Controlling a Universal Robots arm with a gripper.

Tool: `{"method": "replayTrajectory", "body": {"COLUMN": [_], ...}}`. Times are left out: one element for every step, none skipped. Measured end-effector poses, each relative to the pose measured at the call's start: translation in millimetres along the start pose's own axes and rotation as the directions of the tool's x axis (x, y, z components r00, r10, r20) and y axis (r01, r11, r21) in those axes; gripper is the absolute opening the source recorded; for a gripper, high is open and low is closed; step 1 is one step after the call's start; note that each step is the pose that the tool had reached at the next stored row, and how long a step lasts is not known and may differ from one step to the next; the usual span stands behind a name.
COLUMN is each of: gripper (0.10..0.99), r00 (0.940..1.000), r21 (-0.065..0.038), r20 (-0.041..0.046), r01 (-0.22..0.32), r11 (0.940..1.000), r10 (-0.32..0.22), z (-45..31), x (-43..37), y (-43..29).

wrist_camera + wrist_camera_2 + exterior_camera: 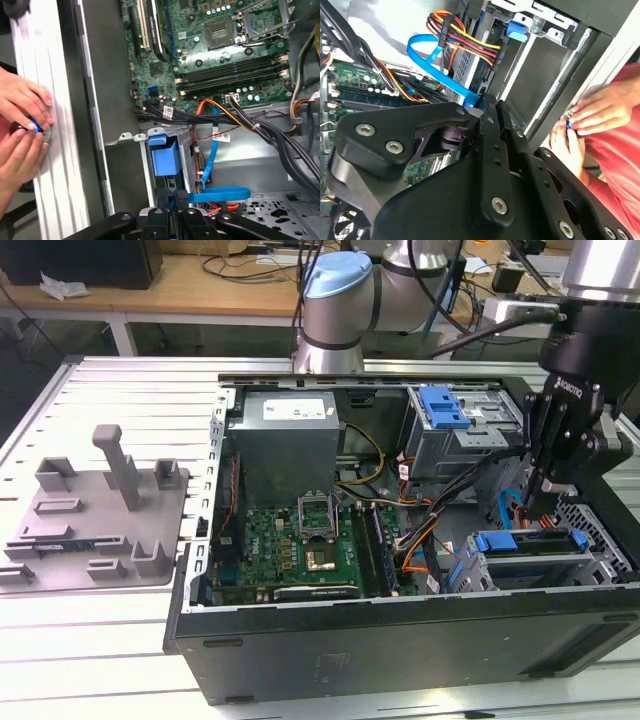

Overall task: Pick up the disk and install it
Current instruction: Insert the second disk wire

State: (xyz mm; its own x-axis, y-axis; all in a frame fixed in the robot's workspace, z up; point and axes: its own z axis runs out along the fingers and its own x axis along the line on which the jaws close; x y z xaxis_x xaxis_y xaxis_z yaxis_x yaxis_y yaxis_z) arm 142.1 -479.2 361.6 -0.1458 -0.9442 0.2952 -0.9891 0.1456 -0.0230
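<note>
White slatted table (120, 640) is holding an open black metal computer case (400, 640), where the black gripper (538, 505) — fingers pinched around a blue cable — is hovering just above the silver disk in its blue frame (528, 543), already sitting in its bay and probably needing one gentle, straight push.
</note>
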Motion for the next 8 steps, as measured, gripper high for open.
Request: {"method": "replayTrajectory", "body": {"gripper": [0.161, 0.161, 0.161, 0.161, 0.161, 0.161, 0.161, 0.161], "r00": [1.0000, 0.9999, 0.9997, 0.9993, 0.9990, 0.9980, 0.9968, 0.9956], "r21": [0.002, 0.004, 0.008, 0.013, 0.016, 0.020, 0.020, 0.019], "r20": [0.0081, 0.0151, 0.0238, 0.0361, 0.0451, 0.0627, 0.0803, 0.0940], "r01": [0.000, -0.001, -0.002, -0.004, -0.005, -0.006, -0.006, -0.006], "r11": [1.0000, 1.0000, 1.0000, 0.9999, 0.9999, 0.9998, 0.9998, 0.9998], "r10": [0.000, 0.001, 0.002, 0.003, 0.004, 0.005, 0.005, 0.004], "z": [0.3, 0.7, 1.1, 1.7, 2.1, 2.8, 3.6, 4.3], "x": [1.1, 2.2, 3.5, 5.5, 6.8, 9.1, 11.5, 13.6], "y": [-0.1, -0.3, -0.5, -0.8, -1.1, -1.4, -1.8, -2.2]}}
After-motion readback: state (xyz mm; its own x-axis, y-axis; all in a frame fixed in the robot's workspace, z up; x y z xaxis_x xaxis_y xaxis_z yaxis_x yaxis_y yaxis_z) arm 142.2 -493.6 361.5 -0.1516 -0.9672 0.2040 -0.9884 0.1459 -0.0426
